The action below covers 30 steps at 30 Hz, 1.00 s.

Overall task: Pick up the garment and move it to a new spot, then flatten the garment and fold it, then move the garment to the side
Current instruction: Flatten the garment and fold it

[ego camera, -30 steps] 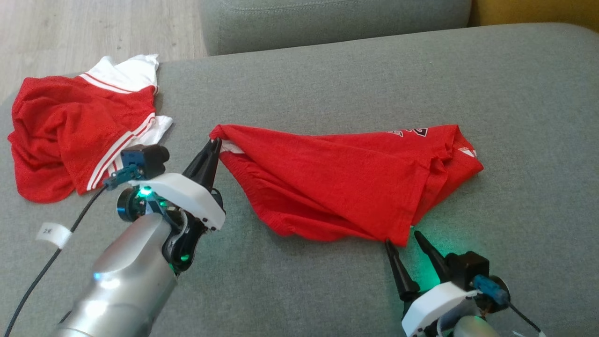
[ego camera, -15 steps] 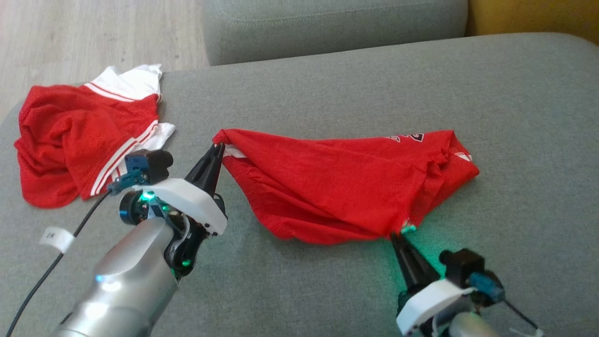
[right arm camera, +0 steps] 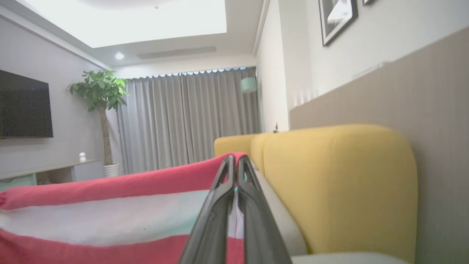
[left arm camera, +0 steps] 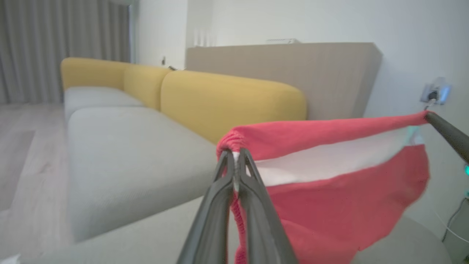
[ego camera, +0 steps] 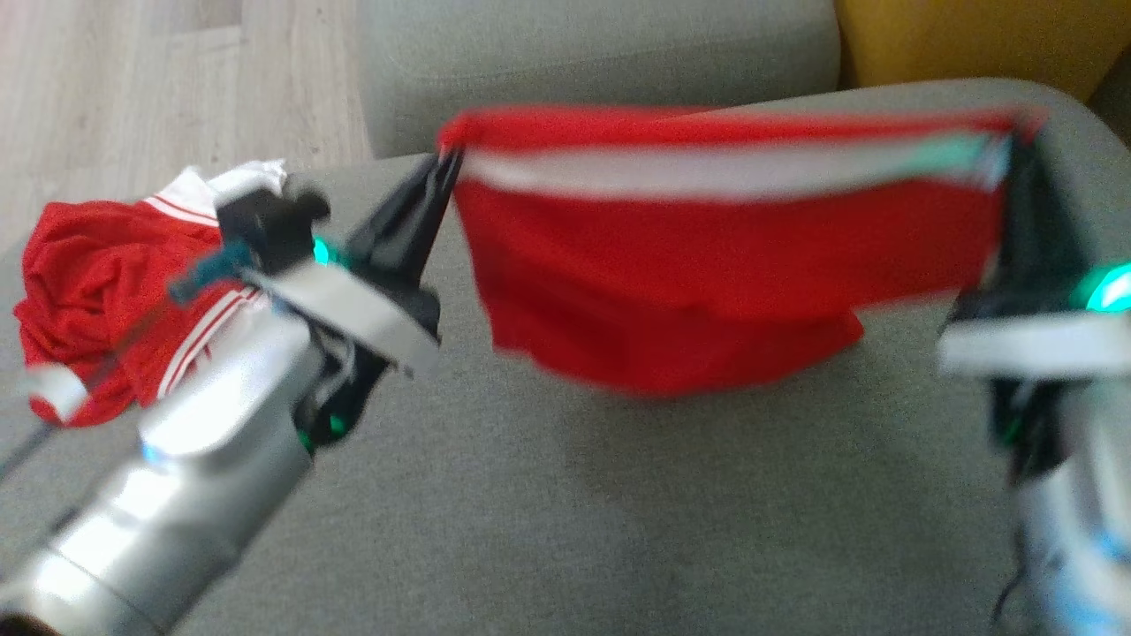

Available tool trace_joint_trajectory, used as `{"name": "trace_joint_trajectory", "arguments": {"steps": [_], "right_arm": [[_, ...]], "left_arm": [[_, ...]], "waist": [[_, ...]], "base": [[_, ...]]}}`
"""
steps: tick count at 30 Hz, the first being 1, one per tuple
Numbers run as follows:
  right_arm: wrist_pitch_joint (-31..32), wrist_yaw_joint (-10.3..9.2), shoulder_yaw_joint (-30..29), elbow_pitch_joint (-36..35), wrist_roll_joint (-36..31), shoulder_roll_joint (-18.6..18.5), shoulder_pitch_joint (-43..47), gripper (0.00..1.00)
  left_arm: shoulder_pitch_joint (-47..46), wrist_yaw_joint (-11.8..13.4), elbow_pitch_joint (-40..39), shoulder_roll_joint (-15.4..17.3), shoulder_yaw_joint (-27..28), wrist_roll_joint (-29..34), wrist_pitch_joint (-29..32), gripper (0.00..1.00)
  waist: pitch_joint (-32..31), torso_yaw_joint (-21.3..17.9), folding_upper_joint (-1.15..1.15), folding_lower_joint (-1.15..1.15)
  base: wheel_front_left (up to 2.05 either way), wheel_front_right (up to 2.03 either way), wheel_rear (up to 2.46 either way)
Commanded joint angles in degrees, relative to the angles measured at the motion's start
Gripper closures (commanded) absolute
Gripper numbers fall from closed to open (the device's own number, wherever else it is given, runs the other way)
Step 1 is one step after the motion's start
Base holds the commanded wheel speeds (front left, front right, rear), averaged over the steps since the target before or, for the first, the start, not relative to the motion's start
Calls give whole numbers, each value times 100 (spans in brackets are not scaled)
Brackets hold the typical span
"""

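The red fabric garment with a white band hangs taut, corners pinched by left gripper and right gripper; head view adds a crumpled red-and-white heap.

A crumpled red-and-white bundle lies at the grey sofa seat's left edge — wooden floor beyond. Across the room: yellow backrests, grey curtains, a potted plant.

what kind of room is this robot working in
Most likely a home living room. A sofa with yellow back cushions runs along the wall, a dark television hangs opposite, and a tall potted plant stands beside full-length grey curtains.
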Motion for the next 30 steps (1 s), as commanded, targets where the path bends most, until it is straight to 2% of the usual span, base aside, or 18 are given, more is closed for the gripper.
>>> {"name": "trace_joint_trajectory", "arguments": {"steps": [1,5,11,14,17,20,22,25,30], "right_arm": [[-37,43,117,-156,12,-205,-572,100],[-14,43,244,674,270,-706,-1842,100],[-8,43,531,2018,458,-1085,-3861,100],[-31,43,469,2175,389,-1148,-4681,100],[-34,43,306,1833,267,-1189,-5167,100],[-35,43,228,1464,216,-1152,-5098,100],[-35,43,252,1366,224,-1142,-4964,100],[-36,43,391,1164,303,-1120,-4318,100],[-36,43,579,1010,534,-1108,-2761,100]], "left_arm": [[-571,-32,-230,286,183,24,-68,100],[-1462,-32,-422,500,-36,226,-38,100],[-2922,-32,273,186,0,701,-145,100],[-3506,0,479,-86,643,1146,-170,100],[-3685,19,202,-310,1439,1779,-173,100],[-3374,-10,-126,-437,1906,2237,-174,100],[-3182,-19,-207,-449,1970,2316,-174,100],[-2442,-28,-522,-307,1694,2445,-174,100],[-901,-30,-928,61,1175,2420,-175,100]], "waist": [[100,-15,0,1],[503,28,0,1],[1386,82,0,1],[1741,8,0,1],[1983,-62,0,1],[2035,-137,0,1],[2022,-157,0,1],[1935,-226,0,1],[1749,-277,0,1]], "base": [[0,0,0],[0,0,0],[0,0,0],[0,0,0],[0,0,0],[0,0,0],[0,0,0],[0,0,0],[0,0,0]]}}
